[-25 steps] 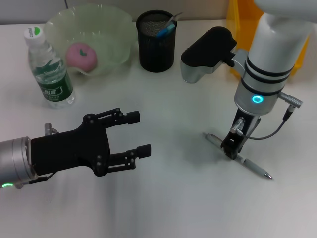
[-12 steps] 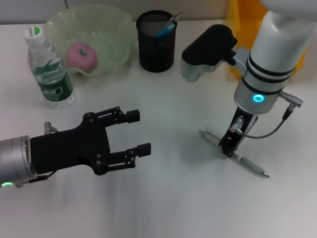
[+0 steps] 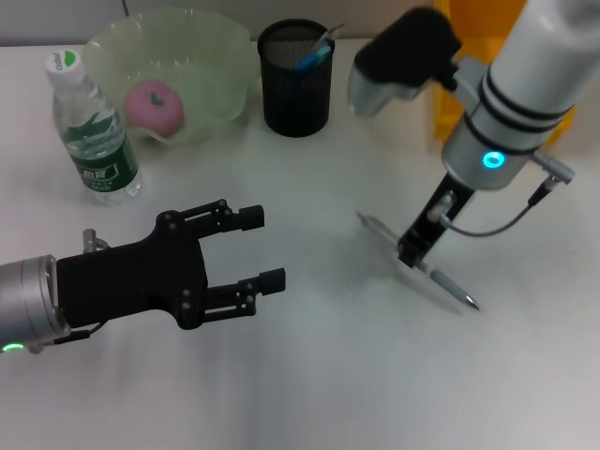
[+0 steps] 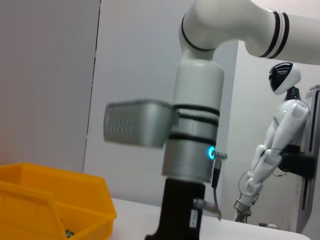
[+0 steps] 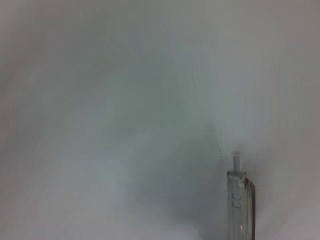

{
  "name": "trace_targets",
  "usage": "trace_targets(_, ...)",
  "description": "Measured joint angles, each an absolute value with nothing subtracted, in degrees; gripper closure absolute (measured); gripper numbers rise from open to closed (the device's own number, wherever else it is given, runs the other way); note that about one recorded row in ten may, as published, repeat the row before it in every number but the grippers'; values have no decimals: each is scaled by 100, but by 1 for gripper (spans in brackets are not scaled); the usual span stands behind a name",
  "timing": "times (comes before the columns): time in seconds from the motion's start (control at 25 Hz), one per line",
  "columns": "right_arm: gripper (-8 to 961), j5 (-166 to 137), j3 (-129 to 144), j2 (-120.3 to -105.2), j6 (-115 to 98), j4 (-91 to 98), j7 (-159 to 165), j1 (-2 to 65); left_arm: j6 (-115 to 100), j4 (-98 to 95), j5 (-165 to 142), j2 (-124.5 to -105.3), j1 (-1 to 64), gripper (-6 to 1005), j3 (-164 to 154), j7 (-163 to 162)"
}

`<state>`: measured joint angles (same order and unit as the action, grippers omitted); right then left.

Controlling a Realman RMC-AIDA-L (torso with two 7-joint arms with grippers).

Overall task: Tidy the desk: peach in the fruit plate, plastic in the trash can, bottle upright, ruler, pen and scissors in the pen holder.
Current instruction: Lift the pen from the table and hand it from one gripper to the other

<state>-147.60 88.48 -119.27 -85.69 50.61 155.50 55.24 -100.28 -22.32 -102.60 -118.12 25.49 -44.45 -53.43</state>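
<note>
Lifted and shifted toward 10 o'clock since a second ago: slim silver ballpoint pen [image 3: 417, 262], pinched mid-barrel by right gripper [image 3: 412, 251], clear of white desk [image 3: 328, 375].
Pen's clicker end seen in head and right wrist views [image 5: 239, 200]; left gripper [image 3: 267, 249] idle at 8 o'clock, fingers spread.

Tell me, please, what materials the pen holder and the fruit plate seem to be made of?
The pen holder looks like black metal mesh: its wall shows a fine grid pattern and a matte finish. The fruit plate seems to be translucent pale green plastic or glass; the peach shows through its glossy, wavy wall.
</note>
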Motion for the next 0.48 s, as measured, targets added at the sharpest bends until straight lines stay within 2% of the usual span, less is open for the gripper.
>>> trace_targets(0.48, 842, -14052, 7594, -11916, -8299, 6095, 14356, 4663, -10042, -2198, -10153, -11842, 2566, 244, -4288, -5346)
